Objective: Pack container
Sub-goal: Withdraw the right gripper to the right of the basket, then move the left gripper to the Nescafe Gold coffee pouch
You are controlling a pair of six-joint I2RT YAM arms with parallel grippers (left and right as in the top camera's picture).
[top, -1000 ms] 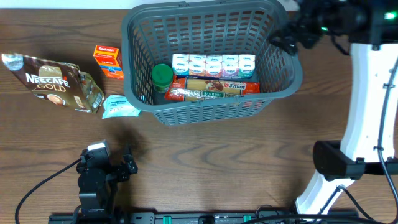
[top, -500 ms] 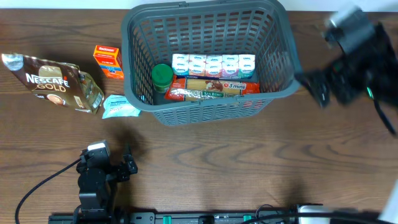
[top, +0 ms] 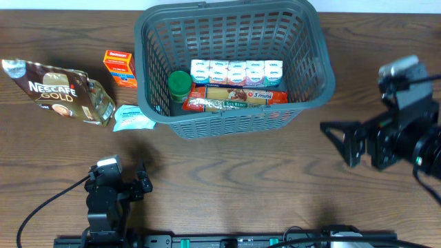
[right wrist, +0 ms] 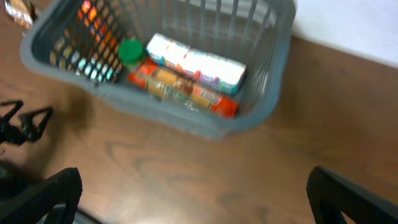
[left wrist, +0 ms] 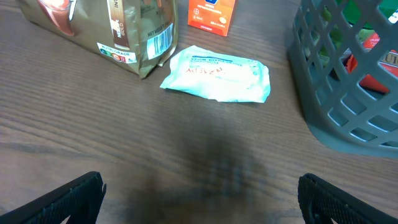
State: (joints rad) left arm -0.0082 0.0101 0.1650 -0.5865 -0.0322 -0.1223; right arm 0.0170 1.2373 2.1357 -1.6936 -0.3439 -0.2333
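The coffee bag [top: 62, 93], orange box [top: 119, 67] and pale packet [top: 133, 118] lie on the counter [top: 241, 179], left of the container [top: 234, 122]. The left fingers [left wrist: 68, 199], wide open and empty, should straddle the packet squarely. The right fingers [top: 351, 148] hang equally open and empty, right of the container.

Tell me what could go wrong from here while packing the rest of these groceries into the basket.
The pale blue packet lies flat on the table, close to the basket wall, so the left fingers may slide over it or bump the basket. The coffee bag looks soft and bulky; it might sag, snag the rim, or land on the drink cartons.
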